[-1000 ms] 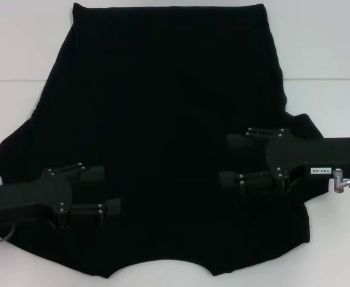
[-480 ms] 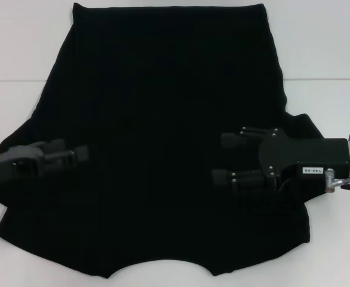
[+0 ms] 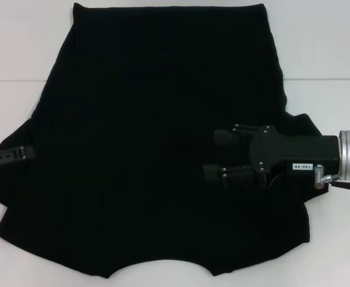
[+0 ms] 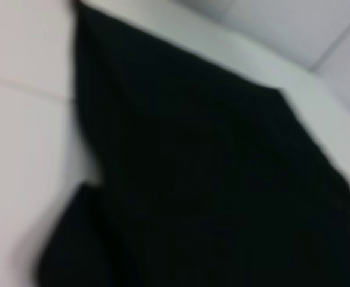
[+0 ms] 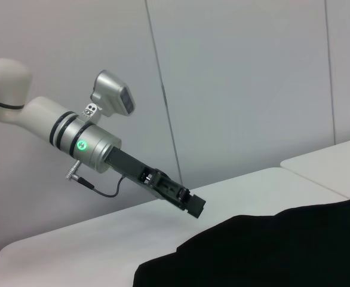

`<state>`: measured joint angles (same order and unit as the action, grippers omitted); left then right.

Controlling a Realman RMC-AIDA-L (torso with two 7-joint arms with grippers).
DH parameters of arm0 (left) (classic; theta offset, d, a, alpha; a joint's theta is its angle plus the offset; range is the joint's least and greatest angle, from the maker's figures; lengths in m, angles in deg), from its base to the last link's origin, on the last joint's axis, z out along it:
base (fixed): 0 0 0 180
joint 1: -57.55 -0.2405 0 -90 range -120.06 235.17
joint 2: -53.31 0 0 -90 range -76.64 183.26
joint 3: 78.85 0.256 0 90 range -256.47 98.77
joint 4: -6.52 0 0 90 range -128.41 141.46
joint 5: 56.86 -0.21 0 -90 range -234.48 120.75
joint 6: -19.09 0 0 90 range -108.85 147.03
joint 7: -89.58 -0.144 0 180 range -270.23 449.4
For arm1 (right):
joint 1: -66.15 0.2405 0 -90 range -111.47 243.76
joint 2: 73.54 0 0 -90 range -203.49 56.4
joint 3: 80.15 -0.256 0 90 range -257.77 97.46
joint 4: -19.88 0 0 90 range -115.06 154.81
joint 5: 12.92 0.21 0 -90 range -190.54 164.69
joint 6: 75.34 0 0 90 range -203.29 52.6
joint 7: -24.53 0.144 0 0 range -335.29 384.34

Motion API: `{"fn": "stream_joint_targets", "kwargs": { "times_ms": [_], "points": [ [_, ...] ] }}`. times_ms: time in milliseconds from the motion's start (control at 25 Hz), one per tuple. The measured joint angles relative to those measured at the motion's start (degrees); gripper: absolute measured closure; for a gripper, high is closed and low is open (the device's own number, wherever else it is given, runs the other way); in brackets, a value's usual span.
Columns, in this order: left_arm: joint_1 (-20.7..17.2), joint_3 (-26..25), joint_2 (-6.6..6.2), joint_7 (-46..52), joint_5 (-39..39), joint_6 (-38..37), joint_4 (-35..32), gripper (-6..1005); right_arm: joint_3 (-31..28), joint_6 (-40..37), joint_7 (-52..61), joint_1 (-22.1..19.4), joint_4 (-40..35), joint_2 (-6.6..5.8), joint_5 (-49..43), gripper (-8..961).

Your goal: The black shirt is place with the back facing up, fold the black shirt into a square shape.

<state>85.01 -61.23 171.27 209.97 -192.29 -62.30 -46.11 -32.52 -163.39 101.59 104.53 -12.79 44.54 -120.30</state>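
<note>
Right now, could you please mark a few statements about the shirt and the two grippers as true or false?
1. The black shirt lies spread flat on the white table. True.
2. The right gripper is over the shirt with its fingers apart. True.
3. The left gripper is over the middle of the shirt. False: it is at the shirt's left edge, by the sleeve.
4. The shirt is already folded into a square. False: both sleeves are spread out and no fold shows.
5. The right gripper is clamped on a sleeve. False: it holds nothing.
</note>
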Motion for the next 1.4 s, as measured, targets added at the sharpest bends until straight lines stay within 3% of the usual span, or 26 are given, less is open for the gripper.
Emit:
{"fn": "stream_joint_targets", "kwargs": {
  "times_ms": [360,680,1400],
  "points": [
    [2.2,0.5,-0.39,9.6,-9.1,6.9,0.0,64,-0.1,0.8,0.0,0.0,0.0,0.32,0.0,37],
    [2.5,2.9,-0.24,11.2,-10.8,11.7,1.1,64,-0.2,1.2,0.0,0.1,0.0,0.41,0.1,37],
    [2.8,3.5,-0.1,13.5,-13.2,12.1,1.2,64,-0.2,1.2,0.0,0.1,0.0,0.39,0.1,37]
  ]
}}
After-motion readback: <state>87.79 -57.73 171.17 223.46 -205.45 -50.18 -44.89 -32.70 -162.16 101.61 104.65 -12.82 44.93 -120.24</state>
